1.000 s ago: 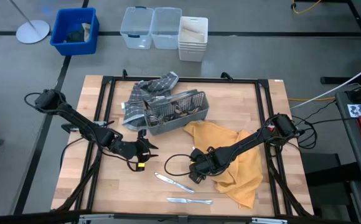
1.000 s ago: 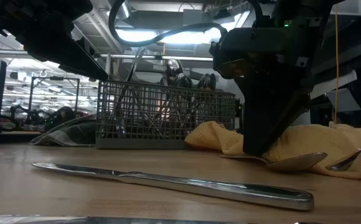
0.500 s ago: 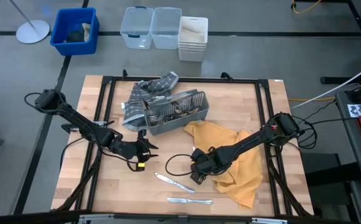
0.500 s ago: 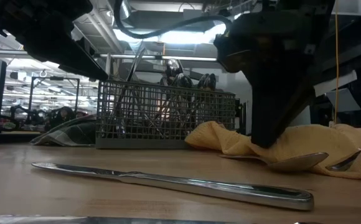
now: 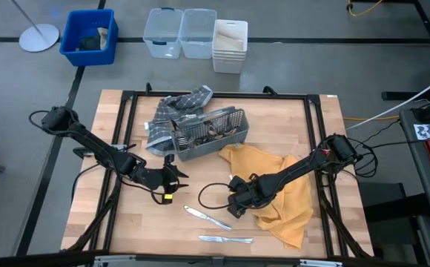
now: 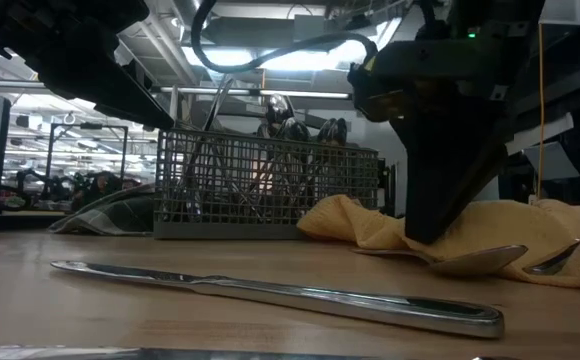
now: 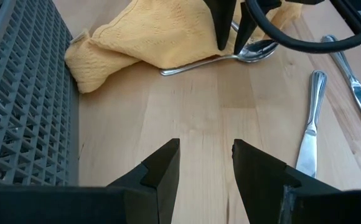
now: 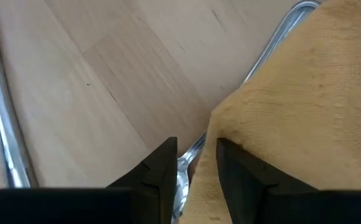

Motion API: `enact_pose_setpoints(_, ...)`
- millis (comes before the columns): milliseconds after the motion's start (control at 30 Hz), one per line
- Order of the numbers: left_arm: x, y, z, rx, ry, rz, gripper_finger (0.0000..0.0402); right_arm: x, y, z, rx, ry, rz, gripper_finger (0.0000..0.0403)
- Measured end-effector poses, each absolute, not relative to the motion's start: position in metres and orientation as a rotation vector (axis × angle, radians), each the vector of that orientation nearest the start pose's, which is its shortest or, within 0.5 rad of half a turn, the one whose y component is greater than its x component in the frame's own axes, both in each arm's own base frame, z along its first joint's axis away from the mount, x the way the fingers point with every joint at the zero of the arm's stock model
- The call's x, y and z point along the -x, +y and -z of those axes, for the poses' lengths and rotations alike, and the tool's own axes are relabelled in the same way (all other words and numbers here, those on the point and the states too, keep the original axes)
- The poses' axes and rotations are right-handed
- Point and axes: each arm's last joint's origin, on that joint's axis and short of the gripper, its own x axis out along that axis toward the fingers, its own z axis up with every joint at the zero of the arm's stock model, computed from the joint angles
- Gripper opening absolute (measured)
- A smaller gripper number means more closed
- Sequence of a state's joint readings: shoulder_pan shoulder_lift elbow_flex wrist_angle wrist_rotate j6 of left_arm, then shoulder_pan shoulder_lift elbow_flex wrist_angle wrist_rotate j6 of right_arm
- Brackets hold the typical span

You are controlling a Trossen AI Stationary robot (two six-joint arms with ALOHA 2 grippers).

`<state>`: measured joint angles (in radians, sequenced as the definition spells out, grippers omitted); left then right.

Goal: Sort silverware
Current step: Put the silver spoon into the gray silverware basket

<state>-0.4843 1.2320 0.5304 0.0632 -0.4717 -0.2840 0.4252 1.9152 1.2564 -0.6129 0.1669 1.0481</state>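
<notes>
Since most silverware sits in the mesh caddy mid-desk, you've 2 knives near the front edge left, plus a spoon by the yellow cloth; right hand straddles it, fingers apart, left hand open, idle.

- Grey floor around a wooden tabletop
- Beyond it: blue bin, two clear tubs, white stacked tub
- Round white stand base
- Bright ceiling lights overhead
</notes>
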Motion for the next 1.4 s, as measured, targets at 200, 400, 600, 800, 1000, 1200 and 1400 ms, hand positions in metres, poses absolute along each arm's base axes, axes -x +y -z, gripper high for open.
enact_pose_setpoints(200, -0.213, -0.097, -0.184, -0.017, 0.561, -0.068, 0.0137, -0.336, 0.147, -0.148, -0.561, 1.142, 0.402, 0.0115)
enact_pose_setpoints(400, -0.213, -0.097, -0.184, -0.017, 0.560, -0.068, 0.0137, -0.335, 0.146, -0.146, -0.553, 1.131, 0.413, 0.0115)
enact_pose_setpoints(600, -0.213, -0.097, -0.184, -0.017, 0.561, -0.068, 0.0137, -0.341, 0.148, -0.149, -0.568, 1.073, 0.369, 0.0115)
enact_pose_setpoints(800, -0.213, -0.097, -0.184, -0.017, 0.560, -0.068, 0.0137, -0.346, 0.151, -0.151, -0.560, 1.032, 0.317, 0.0115)
enact_pose_setpoints(1000, -0.213, -0.097, -0.184, -0.017, 0.560, -0.068, 0.0137, -0.345, 0.150, -0.151, -0.554, 1.035, 0.325, 0.0115)
enact_pose_setpoints(1200, -0.213, -0.097, -0.184, -0.017, 0.561, -0.068, 0.0137, -0.344, 0.149, -0.150, -0.531, 1.029, 0.353, 0.0115)
enact_pose_setpoints(1400, -0.213, -0.097, -0.184, -0.017, 0.561, -0.068, 0.0137, -0.339, 0.146, -0.147, -0.496, 1.075, 0.407, 0.0115)
